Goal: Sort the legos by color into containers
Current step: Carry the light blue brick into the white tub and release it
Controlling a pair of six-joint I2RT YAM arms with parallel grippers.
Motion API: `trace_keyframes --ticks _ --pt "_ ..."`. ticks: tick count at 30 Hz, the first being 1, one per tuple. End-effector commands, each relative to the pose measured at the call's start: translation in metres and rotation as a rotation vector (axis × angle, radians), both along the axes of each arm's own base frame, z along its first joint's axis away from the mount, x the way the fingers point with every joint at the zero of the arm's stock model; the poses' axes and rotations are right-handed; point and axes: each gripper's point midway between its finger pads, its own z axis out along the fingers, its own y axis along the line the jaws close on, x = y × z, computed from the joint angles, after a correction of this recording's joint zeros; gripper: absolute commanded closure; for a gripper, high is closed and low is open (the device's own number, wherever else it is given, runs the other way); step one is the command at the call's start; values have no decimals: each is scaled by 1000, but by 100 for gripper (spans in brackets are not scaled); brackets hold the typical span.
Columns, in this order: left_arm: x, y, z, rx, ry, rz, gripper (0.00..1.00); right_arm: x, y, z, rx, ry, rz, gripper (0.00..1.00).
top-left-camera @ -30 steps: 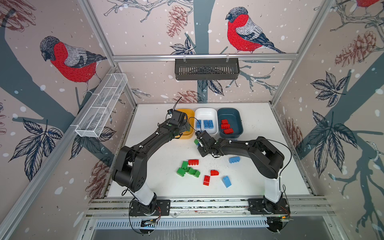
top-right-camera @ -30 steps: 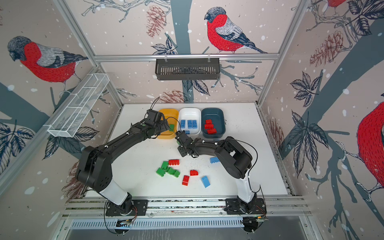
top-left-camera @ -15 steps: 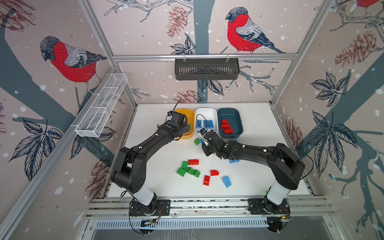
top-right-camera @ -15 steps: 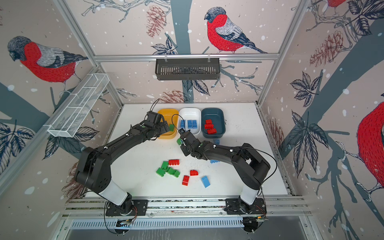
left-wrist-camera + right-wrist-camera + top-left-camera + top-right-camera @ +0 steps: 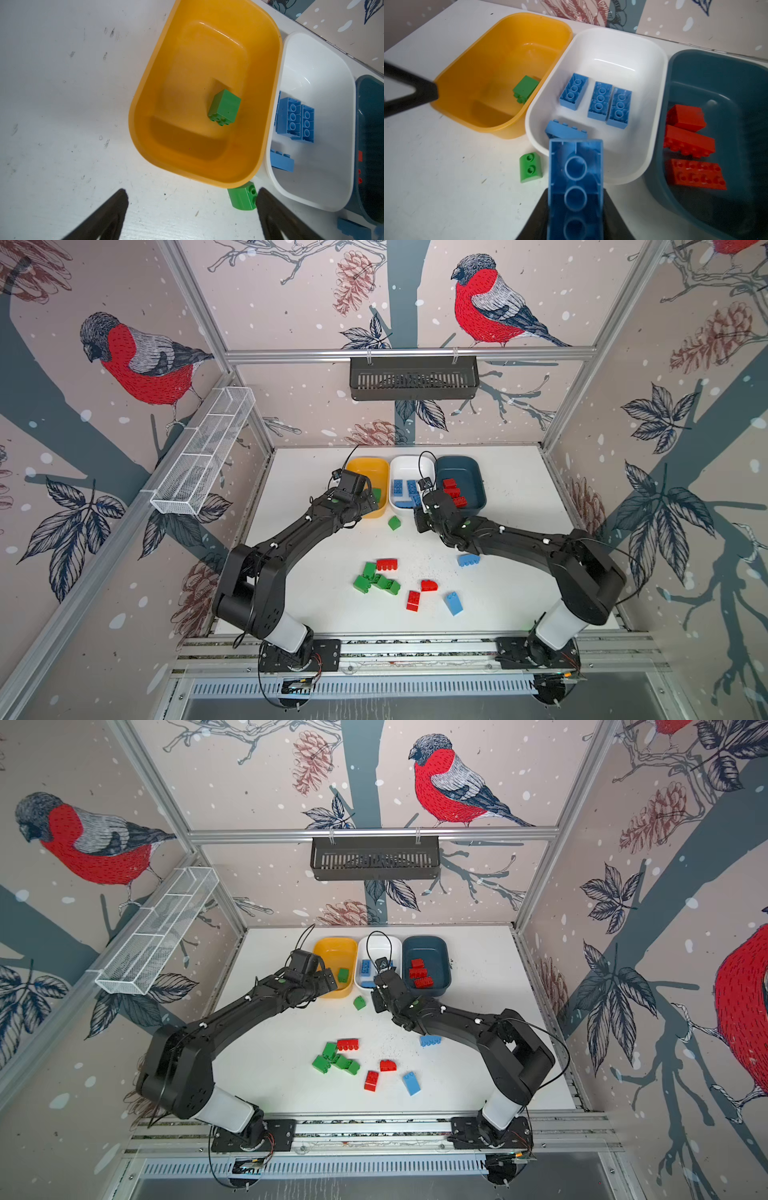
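Gripping a blue brick (image 5: 576,178), long axis aimed at the white tub (image 5: 612,44), right gripper (image 5: 575,197) hovers; left gripper (image 5: 192,192) gapes.

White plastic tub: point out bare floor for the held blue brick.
Bare: the white plastic tub's far end, beyond three upturned light-blue bricks, and its near corner beside the dark teal plastic tub. Crowded: that row and a fourth blue brick nearer the robot.

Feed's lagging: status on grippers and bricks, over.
Left gripper open, empty, by yellow tub. Right gripper shut on blue brick, at white tub. Green brick loose on table between grippers.
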Motion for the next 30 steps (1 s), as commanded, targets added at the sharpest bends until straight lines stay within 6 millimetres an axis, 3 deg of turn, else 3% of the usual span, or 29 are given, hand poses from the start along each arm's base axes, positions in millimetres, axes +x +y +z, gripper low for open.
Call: trace_keyframes --ticks 1,8,18,24,30 --pt "-12 -3 1 -41 15 -17 4 17 -8 0 4 2 -94 73" --pt "-42 1 -21 -67 89 -32 4 57 2 -17 49 115 -81 68" --pt "-76 6 -36 -101 150 -23 3 121 45 -24 105 152 -25 61" --pt "-95 11 -43 -111 177 -16 4 129 61 0 170 114 19 39" --pt "-105 10 -48 -115 205 -22 4 116 52 29 204 78 20 33"
